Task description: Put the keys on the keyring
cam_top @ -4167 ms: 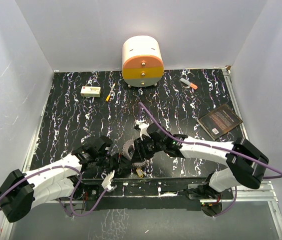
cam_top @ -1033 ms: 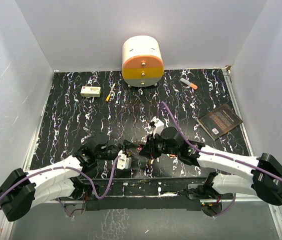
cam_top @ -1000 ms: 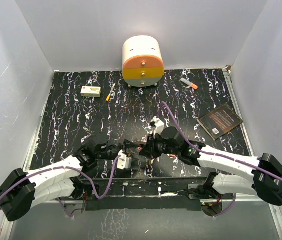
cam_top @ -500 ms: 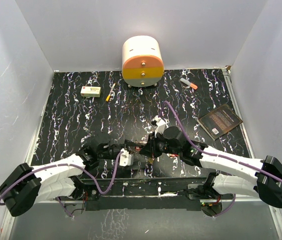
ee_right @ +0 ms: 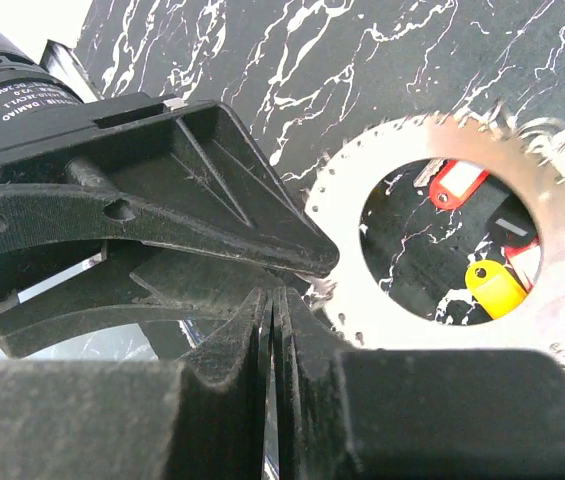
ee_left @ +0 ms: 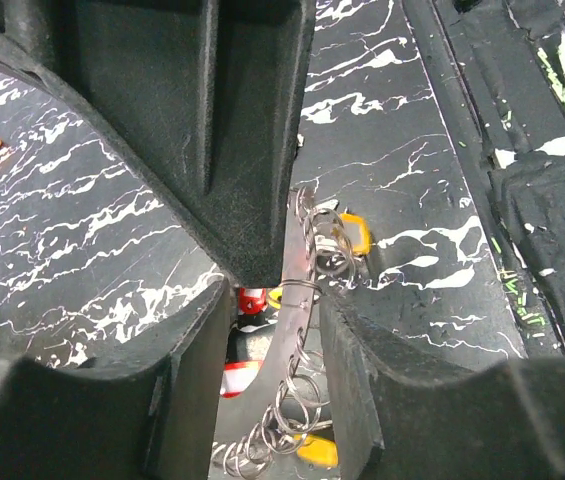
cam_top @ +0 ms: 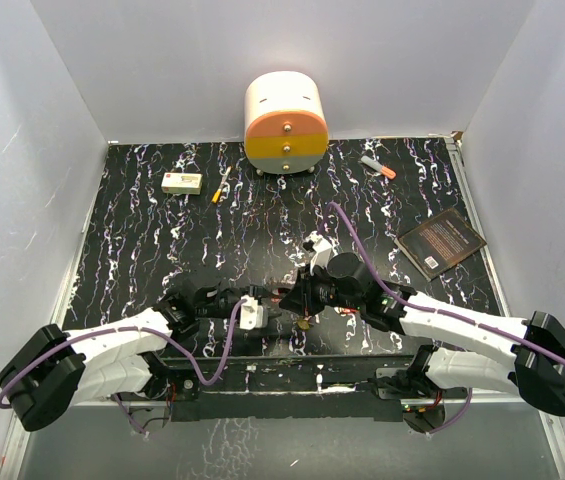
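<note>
The left claw (ee_left: 277,305) has its two black fingers partly spread, and the thin edge of the big flat grey metal ring (ee_left: 297,330) with the jagged rim stands in the gap between them. There is a bit of room beside the ring, so the claw looks to be around it and not squeezing it. The right claw (ee_right: 270,300) comes from the other side with its fingers pressed tight together. The bottom of the ring hides behind those fingers, so I cannot tell if they pinch anything. The claws meet tip to tip at the ring, I think so one can steady it while the other works.

Small thin wire loops (ee_left: 327,245) hang on the ring's rim. A tiny metal key with an orange plastic head (ee_left: 359,232) sits just beside them. A red-headed key (ee_right: 457,185) and a yellow-headed key (ee_right: 492,287) show through the ring's wide round hole. I cannot tell which keys are hooked on and which are loose.

All this is at the near middle of the black table top with white streaks (cam_top: 162,240), where both arms can reach.

Far back, well apart from the ring, are a round cream, orange and yellow drawer box (cam_top: 285,125), a small white box (cam_top: 181,182), an orange-tipped pen (cam_top: 378,167) and a dark book (cam_top: 442,242)
</note>
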